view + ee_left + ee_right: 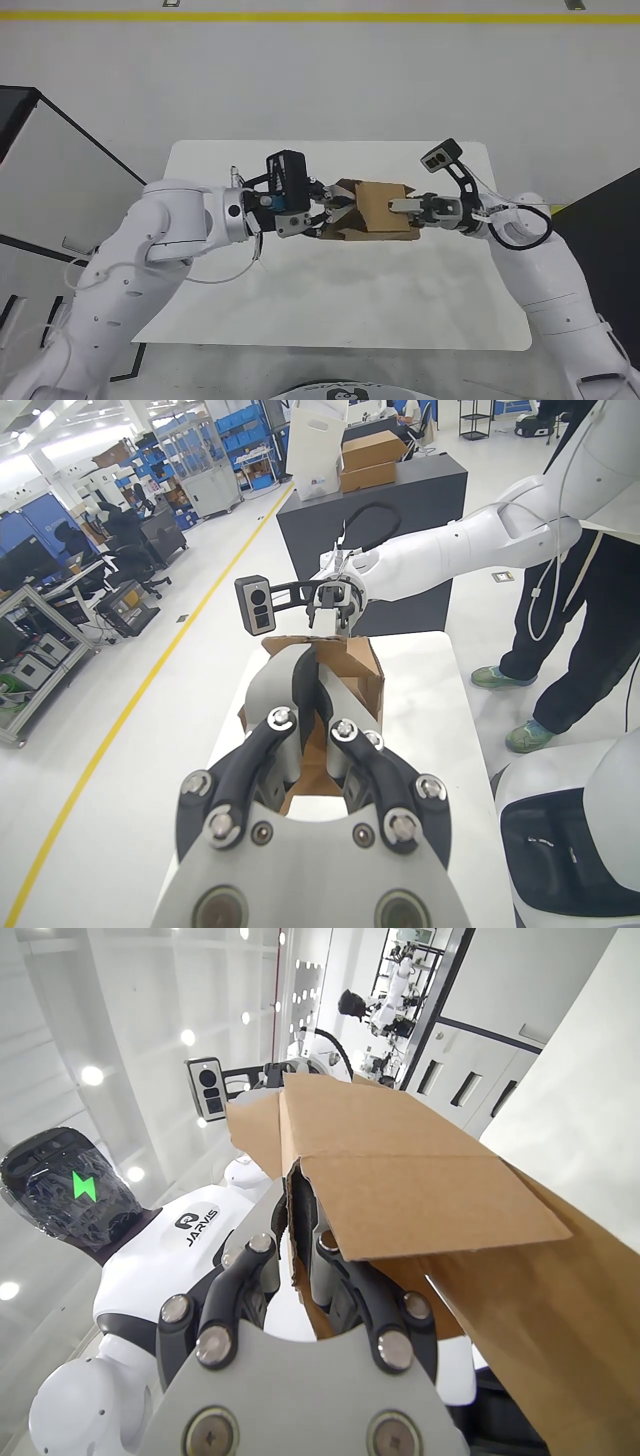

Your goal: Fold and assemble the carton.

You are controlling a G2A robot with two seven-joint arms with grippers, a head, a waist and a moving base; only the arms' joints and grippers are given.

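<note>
We record a smooth white rectangular table [350,310] with a brown corrugated cardboard carton [378,208] at its middle, flaps loose. The right gripper [295,1198] pinches one raw wall edge. The left gripper [312,660] is closed narrow on the opposite flap, contact partly hidden.

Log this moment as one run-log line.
carton: partly folded, held between both arms over table | left gripper: shut on one end flap | right gripper: shut on opposite wall
</note>
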